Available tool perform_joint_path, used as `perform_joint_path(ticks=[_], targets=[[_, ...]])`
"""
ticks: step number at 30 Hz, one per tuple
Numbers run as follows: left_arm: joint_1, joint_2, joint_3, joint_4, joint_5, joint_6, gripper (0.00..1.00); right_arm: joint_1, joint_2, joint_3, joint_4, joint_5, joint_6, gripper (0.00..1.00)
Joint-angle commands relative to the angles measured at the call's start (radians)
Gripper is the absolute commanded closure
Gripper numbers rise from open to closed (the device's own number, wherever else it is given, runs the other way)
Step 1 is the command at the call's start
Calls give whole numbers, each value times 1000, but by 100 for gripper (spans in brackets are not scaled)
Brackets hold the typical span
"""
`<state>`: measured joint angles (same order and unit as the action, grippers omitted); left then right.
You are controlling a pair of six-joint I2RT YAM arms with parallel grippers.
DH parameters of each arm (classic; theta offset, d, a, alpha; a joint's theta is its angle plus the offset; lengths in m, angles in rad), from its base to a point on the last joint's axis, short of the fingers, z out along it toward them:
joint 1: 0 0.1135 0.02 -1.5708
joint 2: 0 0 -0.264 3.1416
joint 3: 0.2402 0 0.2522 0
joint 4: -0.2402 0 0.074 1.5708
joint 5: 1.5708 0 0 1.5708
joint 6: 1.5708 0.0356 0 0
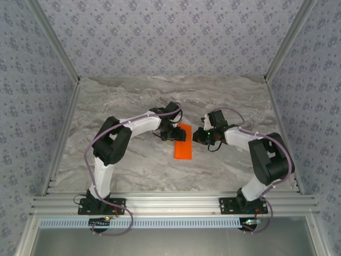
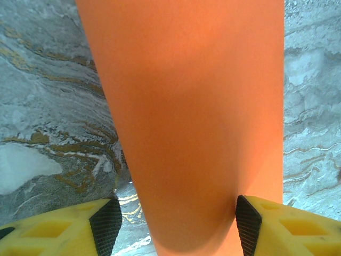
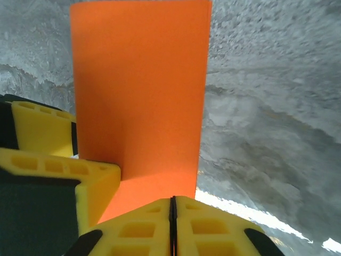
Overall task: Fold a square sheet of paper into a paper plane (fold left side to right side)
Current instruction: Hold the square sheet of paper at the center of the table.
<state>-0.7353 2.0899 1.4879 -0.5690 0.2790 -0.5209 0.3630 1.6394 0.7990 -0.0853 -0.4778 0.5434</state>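
Both arms bend inward over the marble table (image 1: 128, 96), wrists nearly meeting at frame ctr. Left gripper (image 1: 169, 134) has its fingers (image 2: 106, 224) apart, straddling the left edge of the orange paper sheet (image 1: 183, 143), a narrow folded rectangle lying btwn the two grippers. Right gripper (image 1: 201, 136) has its fingers (image 3: 149, 226) pressed together at the sheet's edge; can't tell whether they pinch it.

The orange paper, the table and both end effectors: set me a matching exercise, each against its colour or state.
1. left end effector
2. right end effector
3. sheet of paper
4. table

A. grey, marbled
B. fingers shut together
C. bright orange rectangle
D. fingers apart, one on either side of the paper's left edge

Pairs: 1-D, 2-B, 3-C, 4-A.
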Motion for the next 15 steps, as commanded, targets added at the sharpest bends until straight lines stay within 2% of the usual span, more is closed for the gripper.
perform_joint_path(ticks=[1,9,15], targets=[[-35,99,-35,6,20,1,37,18,49,18,59,-53,44,94],[-33,99,-35,3,19,3,37,40,102,40,51,-34,36,94],[-34,97,-32,-1,19,5,37,45,118,58,-24,4,8,94]])
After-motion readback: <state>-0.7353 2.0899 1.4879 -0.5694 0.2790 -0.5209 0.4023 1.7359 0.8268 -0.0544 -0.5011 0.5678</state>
